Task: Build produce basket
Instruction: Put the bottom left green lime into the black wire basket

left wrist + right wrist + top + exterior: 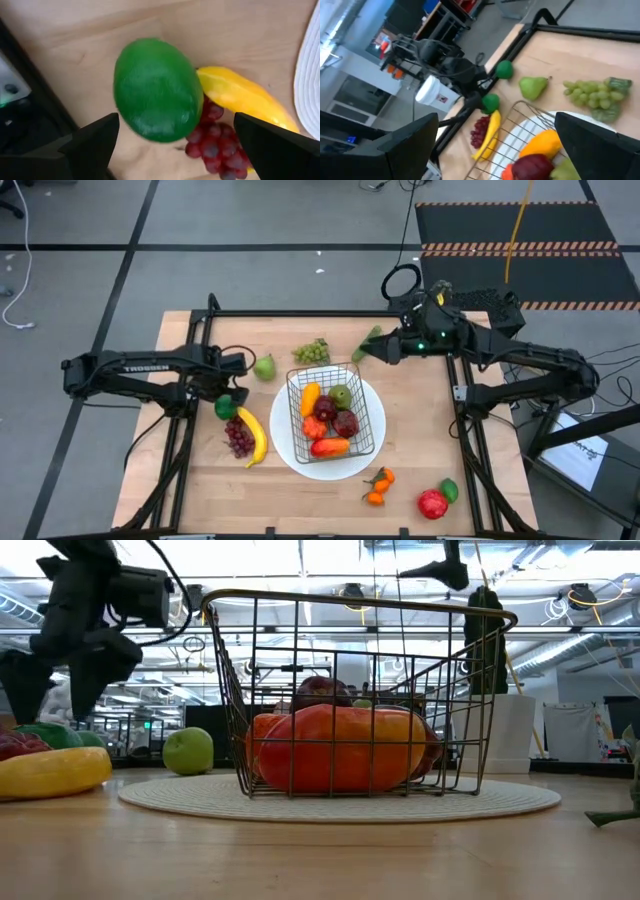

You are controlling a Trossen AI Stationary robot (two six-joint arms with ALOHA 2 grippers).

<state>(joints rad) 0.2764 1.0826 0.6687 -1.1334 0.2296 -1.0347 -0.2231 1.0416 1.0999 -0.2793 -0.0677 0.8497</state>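
Observation:
The wire basket point(335, 415) stands on a round white plate point(290, 450) at mid-table. It holds several toy fruits, among them a red-orange pepper point(345, 745). A green lime point(157, 90) lies on the wood left of the plate, touching the purple grapes point(215, 142) and the banana point(245, 97). My left gripper point(176, 117) points down just above the lime, open, one finger on either side and apart from it. My right gripper point(385, 348) hangs open, high over the table's far side near the cucumber point(368, 340), with nothing between its fingers.
A green pear point(264, 367) and green grapes point(311, 352) lie beyond the basket. Tangerines point(378, 485), a red fruit point(432, 503) and another lime point(450, 489) sit near the front right. A black frame point(300, 314) borders the table.

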